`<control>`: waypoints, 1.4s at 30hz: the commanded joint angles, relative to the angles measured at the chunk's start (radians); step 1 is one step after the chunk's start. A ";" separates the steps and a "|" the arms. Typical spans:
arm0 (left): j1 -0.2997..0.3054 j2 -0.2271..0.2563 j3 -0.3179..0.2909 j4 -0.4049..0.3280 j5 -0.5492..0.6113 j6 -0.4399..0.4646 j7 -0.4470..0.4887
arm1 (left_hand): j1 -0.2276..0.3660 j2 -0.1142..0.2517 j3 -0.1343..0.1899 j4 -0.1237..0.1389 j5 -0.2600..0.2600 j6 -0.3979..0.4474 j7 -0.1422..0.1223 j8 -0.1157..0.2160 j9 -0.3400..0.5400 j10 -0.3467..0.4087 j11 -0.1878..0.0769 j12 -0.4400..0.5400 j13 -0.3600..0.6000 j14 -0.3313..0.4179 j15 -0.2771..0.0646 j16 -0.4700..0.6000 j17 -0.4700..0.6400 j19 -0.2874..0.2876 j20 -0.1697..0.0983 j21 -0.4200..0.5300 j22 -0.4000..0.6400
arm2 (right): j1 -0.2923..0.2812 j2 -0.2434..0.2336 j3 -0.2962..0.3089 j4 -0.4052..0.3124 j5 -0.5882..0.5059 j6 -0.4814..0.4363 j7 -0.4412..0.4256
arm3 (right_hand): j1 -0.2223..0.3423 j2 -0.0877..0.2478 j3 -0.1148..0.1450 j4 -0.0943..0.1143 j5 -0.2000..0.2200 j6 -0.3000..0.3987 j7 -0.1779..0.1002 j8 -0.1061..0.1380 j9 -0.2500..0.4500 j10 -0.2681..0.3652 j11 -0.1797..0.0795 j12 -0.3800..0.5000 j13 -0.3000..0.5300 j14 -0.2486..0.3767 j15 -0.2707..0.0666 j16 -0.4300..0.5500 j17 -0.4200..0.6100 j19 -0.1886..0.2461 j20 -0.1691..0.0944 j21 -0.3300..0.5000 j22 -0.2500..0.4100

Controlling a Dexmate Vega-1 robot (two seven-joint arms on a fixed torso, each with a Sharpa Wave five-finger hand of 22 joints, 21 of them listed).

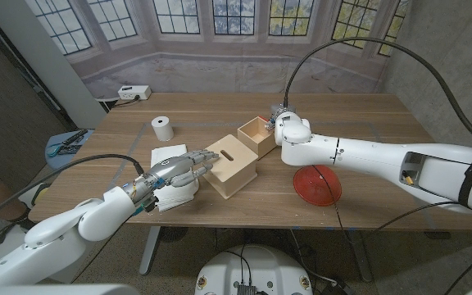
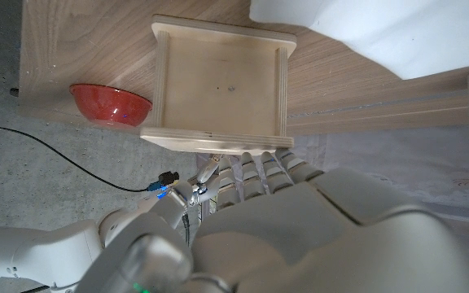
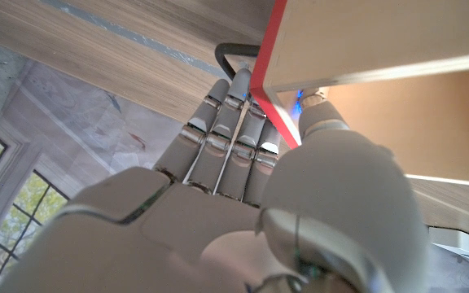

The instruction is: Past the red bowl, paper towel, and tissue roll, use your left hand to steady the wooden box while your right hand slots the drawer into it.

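Note:
The wooden box (image 1: 233, 169) with a slot in its top stands mid-table. My left hand (image 1: 179, 170) reaches it from the left with fingers stretched out, and its fingertips (image 2: 255, 167) touch the top of the box (image 2: 222, 85). Right behind the box is the open-topped drawer (image 1: 256, 133), gripped at its right wall by my right hand (image 1: 289, 131). In the right wrist view the fingers (image 3: 226, 138) wrap the red-edged wall of the drawer (image 3: 357, 41). How the drawer meets the box is hidden.
A red bowl (image 1: 316, 184) lies right of the box, under my right forearm. A folded paper towel (image 1: 173, 195) lies beneath my left hand. The tissue roll (image 1: 162, 128) stands at the back left. A white power strip (image 1: 134, 93) sits at the far edge.

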 commanded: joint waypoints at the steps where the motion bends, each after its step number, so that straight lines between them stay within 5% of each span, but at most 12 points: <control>1: -0.017 0.010 0.017 0.007 -0.012 0.009 -0.002 | -0.006 -0.002 0.007 -0.001 0.001 0.008 -0.004 -0.001 0.003 0.009 -0.003 -0.001 0.004 0.009 -0.004 -0.001 0.000 0.014 0.004 0.006 0.001 | -0.017 -0.028 0.020 -0.039 -0.005 0.015 -0.019 | 0.030 0.013 -0.002 -0.004 0.003 0.073 -0.064 0.009 0.004 0.026 -0.012 0.004 0.001 0.015 -0.117 0.009 0.004 0.008 -0.027 0.004 0.005; 26: -0.064 0.035 0.059 0.026 -0.033 0.011 0.004 | -0.005 -0.003 0.015 -0.003 0.001 0.006 -0.003 -0.002 0.003 0.011 -0.005 -0.003 0.005 0.010 -0.004 -0.002 0.000 0.015 0.005 0.005 0.001 | -0.029 -0.083 0.036 -0.123 -0.008 -0.024 -0.010 | 0.040 0.012 -0.007 -0.001 0.001 0.077 -0.064 0.005 0.004 0.027 -0.014 0.002 0.001 0.021 -0.115 0.008 0.004 0.007 -0.030 0.002 0.005; 42: -0.029 0.040 0.004 -0.020 -0.034 0.035 0.013 | -0.004 -0.004 0.020 -0.004 0.001 0.006 -0.002 -0.002 0.003 0.011 -0.003 -0.004 0.005 0.010 -0.002 -0.002 0.000 0.015 0.006 0.005 0.001 | -0.029 -0.076 0.048 -0.127 -0.002 -0.050 -0.004 | 0.043 0.013 -0.012 0.003 0.000 0.078 -0.064 0.001 0.004 0.029 -0.013 0.003 0.004 0.023 -0.114 0.006 0.003 0.008 -0.029 0.002 0.005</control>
